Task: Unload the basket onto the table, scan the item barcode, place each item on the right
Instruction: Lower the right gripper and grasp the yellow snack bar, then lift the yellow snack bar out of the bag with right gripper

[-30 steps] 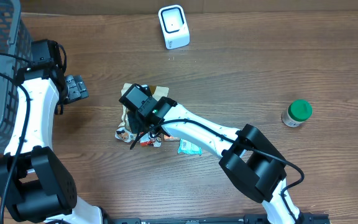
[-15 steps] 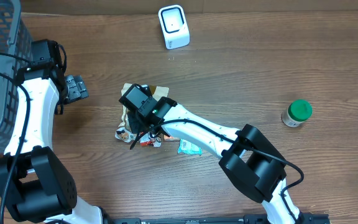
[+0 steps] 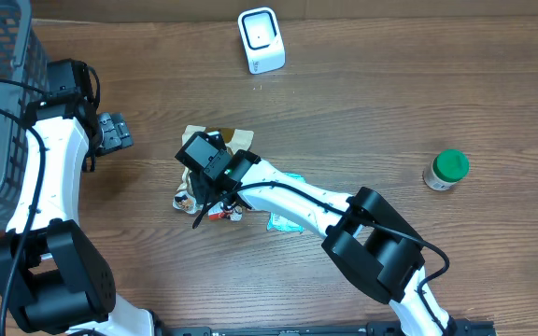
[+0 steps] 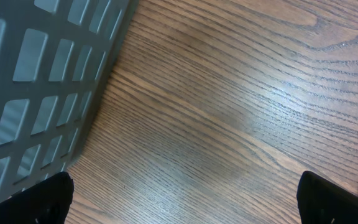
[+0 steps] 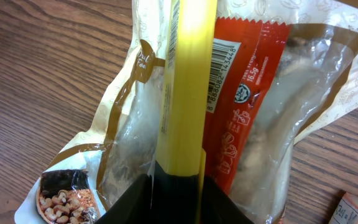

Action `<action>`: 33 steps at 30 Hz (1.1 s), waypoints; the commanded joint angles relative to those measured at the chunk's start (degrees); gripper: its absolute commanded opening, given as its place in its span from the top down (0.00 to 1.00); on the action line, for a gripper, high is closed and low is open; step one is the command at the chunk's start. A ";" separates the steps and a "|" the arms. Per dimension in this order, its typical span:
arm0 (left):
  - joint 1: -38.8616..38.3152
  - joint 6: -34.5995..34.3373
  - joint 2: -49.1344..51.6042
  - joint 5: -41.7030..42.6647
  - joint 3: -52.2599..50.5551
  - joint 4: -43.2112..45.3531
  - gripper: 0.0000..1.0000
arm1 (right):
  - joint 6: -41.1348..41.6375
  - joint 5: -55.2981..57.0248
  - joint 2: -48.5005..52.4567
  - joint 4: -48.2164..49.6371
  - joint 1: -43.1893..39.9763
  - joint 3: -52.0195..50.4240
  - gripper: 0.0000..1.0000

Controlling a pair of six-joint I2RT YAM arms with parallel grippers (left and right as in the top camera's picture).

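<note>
A heap of snack packets (image 3: 187,198) lies mid-table. In the right wrist view, a thin yellow packet (image 5: 185,81) stands edge-on between my right gripper's (image 5: 178,182) fingers, which are closing on its lower end. Under it lies a clear and red packet (image 5: 260,93) with a barcode (image 5: 219,78) showing. From overhead, the right gripper (image 3: 211,189) is down on the heap. The white scanner (image 3: 261,39) stands at the back edge, well away. My left gripper (image 3: 115,132) is open over bare wood beside the basket, its fingertips (image 4: 45,199) wide apart.
A grey mesh basket (image 3: 3,84) fills the far left and shows in the left wrist view as the basket wall (image 4: 36,81). A green-lidded jar (image 3: 447,170) stands at the right. A teal packet (image 3: 286,223) lies by the right arm.
My right gripper's jaws have closed in on the yellow packet, and its wrist has shifted slightly left over the heap. The left arm has not moved.
</note>
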 commanded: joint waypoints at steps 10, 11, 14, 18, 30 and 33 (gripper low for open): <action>-0.37 0.22 -0.87 -0.59 0.90 0.09 0.00 | 0.17 -1.20 -0.44 -0.70 0.13 0.11 0.84; -0.37 0.22 -0.87 -0.59 0.90 0.09 0.00 | 0.00 -1.20 -0.92 -0.74 0.11 0.15 0.86; -0.37 0.22 -0.87 -0.59 0.90 0.09 0.00 | -0.09 -1.25 -2.40 -1.40 -0.11 0.17 0.94; -0.37 0.22 -0.87 -0.59 0.90 0.09 0.00 | -2.80 -2.54 -5.51 -3.15 -0.79 0.20 0.96; -0.37 0.22 -0.87 -0.59 0.90 0.09 0.00 | -23.32 -27.06 -16.65 -12.70 -9.22 0.20 0.96; -0.37 0.22 -0.87 -0.59 0.90 0.09 0.00 | -31.65 -37.18 -17.20 -15.93 -12.09 0.20 0.96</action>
